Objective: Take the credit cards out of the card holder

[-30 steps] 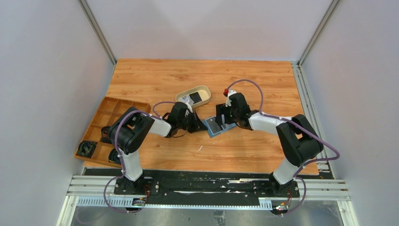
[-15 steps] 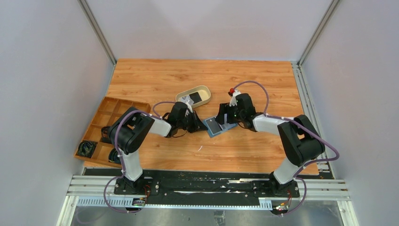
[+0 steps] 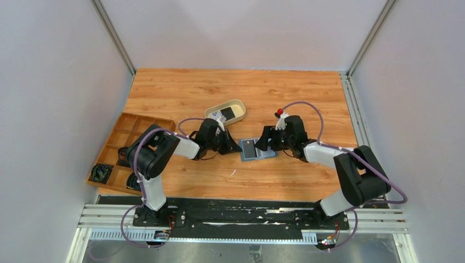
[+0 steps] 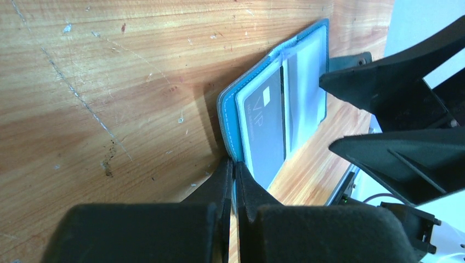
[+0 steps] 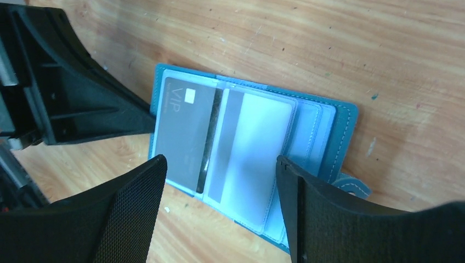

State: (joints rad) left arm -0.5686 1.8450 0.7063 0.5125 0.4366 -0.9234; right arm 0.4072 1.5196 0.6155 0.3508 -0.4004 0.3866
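The teal card holder [image 3: 256,148] lies open on the wooden table, and its snap tab [image 5: 351,186] points away from my left arm. A grey credit card marked VIP [image 5: 186,129] sits in one pocket. Beside it a paler credit card [image 5: 252,142] lies behind a clear sleeve. My left gripper [image 4: 234,170] is shut on the card holder's teal edge [image 4: 227,118] and shows in the top view [image 3: 236,147]. My right gripper [image 5: 219,161] stands open just above the pockets, its fingers straddling the pale card without touching it.
A beige oval tray [image 3: 226,112] with a dark item inside stands just behind the left gripper. A wooden compartment box [image 3: 123,150] holding black items lies at the left edge of the table.
The card holder has swung from a tilted pose to lie squarer and flatter. My right gripper has moved slightly toward my base, staying open. The left gripper kept its grip.
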